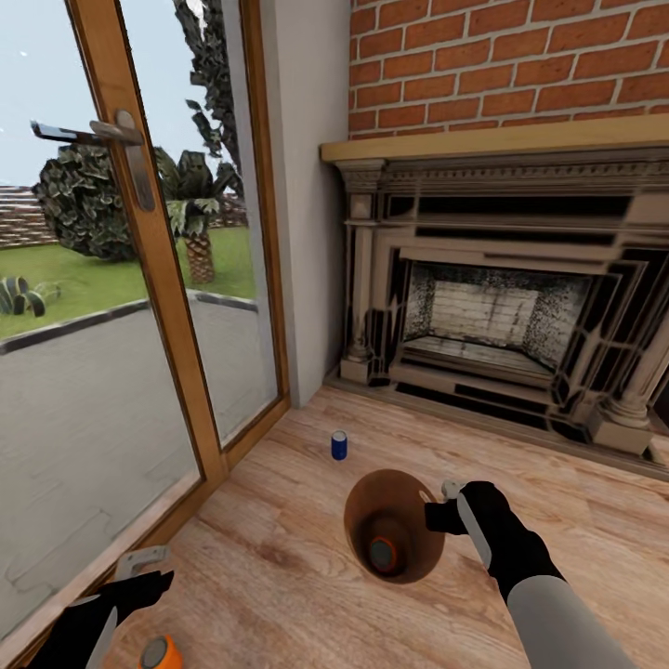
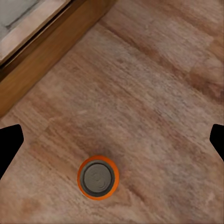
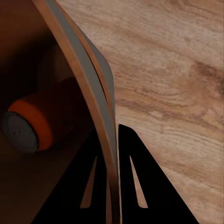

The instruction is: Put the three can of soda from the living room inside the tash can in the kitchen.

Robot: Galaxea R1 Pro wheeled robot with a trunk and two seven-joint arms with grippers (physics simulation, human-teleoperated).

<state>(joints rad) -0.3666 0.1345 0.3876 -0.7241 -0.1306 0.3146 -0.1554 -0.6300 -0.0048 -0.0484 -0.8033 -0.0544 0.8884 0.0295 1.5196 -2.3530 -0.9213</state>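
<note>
Living room corner: a light wood floor point(image 1: 279, 520) runs up to a wood-framed glass door point(image 1: 121, 279) with a metal lever handle point(image 1: 88, 133), beyond which lie a lawn, shrubs and a palm. Beside the door stands a grey wall section, then an ornate fireplace point(image 1: 502, 307) under a wooden mantel point(image 1: 492, 139), with a red-brick chimney point(image 1: 511, 65) above.

A small round bucket point(image 1: 413, 548), dark grey outside and tan-brown inside, is gripped at its rim by the right claw point(image 1: 444, 509); in the right wrist view the two dark fingers are closed on either side of the thin rim wall point(image 3: 88, 88). Inside the bucket lies one orange can point(image 1: 383, 555), tilted on its side, its grey end showing point(image 3: 18, 133).

A second orange can point(image 1: 160, 654) stands upright on the floor near the door frame, seen from above in the left wrist view as an orange ring around a grey top point(image 2: 97, 177). The left claw point(image 1: 139, 581) hangs over it with its fingers spread well apart, the dark fingertips point(image 2: 9, 144) at either edge of the left wrist view, not touching the can.

A blue can point(image 1: 339, 445) stands upright on the floor between the bucket and the fireplace, apart from both.
</note>
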